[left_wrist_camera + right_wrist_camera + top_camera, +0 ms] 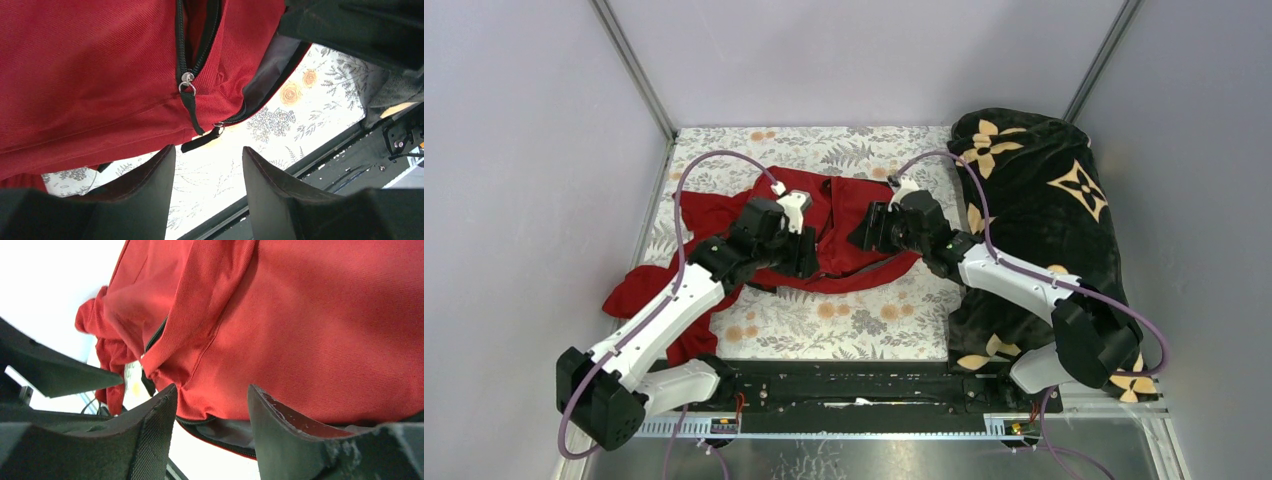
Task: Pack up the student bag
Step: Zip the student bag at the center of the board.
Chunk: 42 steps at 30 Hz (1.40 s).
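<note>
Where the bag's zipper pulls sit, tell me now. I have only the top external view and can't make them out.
Observer: The left wrist view shows two on the student bag. The upper zipper pull and the lower zipper pull are both just beyond the open left gripper.
Operator: Report the zipper above the upper pull.
Observer: The upper zipper stands parted above its pull, with a dark gap between the two rows of teeth.
Operator: Give me the right side.
Observer: In the right wrist view the right gripper is open. Red bag fabric lies beyond its fingers, and nothing is pinched.
</note>
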Tool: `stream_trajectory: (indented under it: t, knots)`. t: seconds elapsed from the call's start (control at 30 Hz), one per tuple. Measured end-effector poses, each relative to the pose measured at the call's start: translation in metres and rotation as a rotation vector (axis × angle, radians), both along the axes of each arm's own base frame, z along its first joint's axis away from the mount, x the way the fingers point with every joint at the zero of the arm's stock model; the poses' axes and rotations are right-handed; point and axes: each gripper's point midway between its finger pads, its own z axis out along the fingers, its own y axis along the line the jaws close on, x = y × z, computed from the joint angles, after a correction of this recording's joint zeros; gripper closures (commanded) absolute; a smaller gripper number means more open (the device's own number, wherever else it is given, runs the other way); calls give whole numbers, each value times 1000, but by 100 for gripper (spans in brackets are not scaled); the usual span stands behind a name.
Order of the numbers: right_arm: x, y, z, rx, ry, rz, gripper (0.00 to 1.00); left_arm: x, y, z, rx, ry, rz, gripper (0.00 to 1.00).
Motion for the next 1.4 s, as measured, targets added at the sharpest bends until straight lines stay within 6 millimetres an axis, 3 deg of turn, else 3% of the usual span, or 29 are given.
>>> stream_trajectory:
  t: [0.23,0.43,0.83,0.97,1.1,1.3,1.4]
  knots:
    - [-23,14,-9,37,3,114,41,-5,-4,-20,-4,60,-3,50]
    - [-26,23,0,72,-30,147,45,-2,-4,-30,-15,63,23,67]
    - [-35,51,-20,45,0,218,46,12,-6,-40,-29,46,90,61]
    - [-34,58,-21,45,-3,229,44,14,-7,-42,-31,50,96,74]
    - [-31,64,-24,43,-4,238,41,16,-5,-43,-21,47,111,98]
    - [-29,68,-38,24,17,238,46,19,-2,-44,-6,35,129,100]
    - [-26,69,-42,15,21,231,60,21,1,-42,1,23,141,100]
